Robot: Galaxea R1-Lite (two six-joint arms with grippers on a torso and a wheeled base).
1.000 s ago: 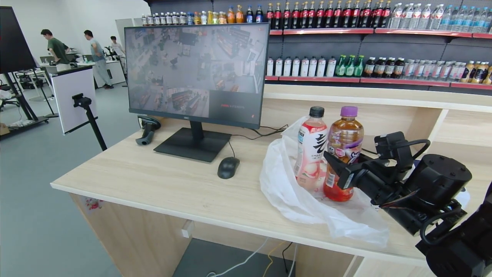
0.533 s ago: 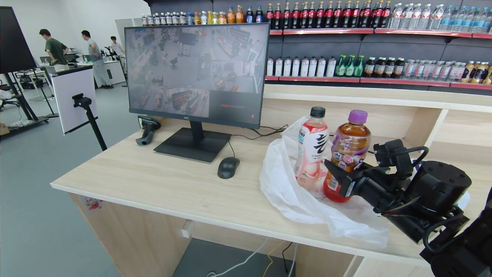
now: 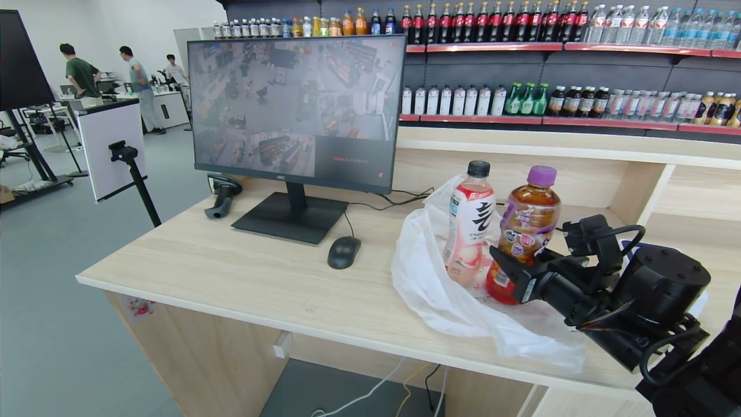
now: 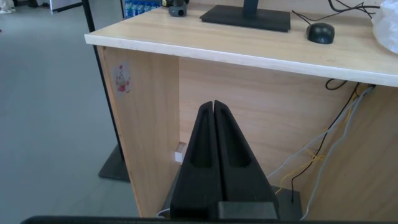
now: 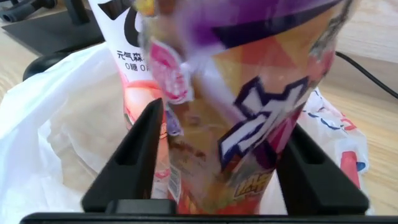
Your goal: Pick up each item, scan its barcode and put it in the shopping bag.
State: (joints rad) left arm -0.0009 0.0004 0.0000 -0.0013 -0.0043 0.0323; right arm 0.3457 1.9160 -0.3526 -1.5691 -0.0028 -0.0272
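An amber drink bottle (image 3: 528, 220) with a purple cap leans to the right inside the white shopping bag (image 3: 440, 295) on the counter. My right gripper (image 3: 507, 270) is opening around its lower body; in the right wrist view the bottle (image 5: 249, 124) sits between the two fingers (image 5: 140, 149). A pink peach drink bottle (image 3: 470, 223) with a black cap stands upright in the bag just left of it. The black handheld scanner (image 3: 222, 194) rests at the counter's back left. My left gripper (image 4: 213, 109) is shut on nothing, low in front of the counter's side panel.
A monitor (image 3: 298, 110) on a stand and a black mouse (image 3: 344, 252) occupy the counter's middle. Shelves of bottles (image 3: 550, 98) line the wall behind. A raised wooden ledge (image 3: 642, 185) stands at the counter's right. Cables (image 4: 323, 155) hang under the counter.
The amber bottle, upright a second ago, now leans to the right in my right gripper, which has shifted slightly right and down. The peach bottle and bag have stayed put.
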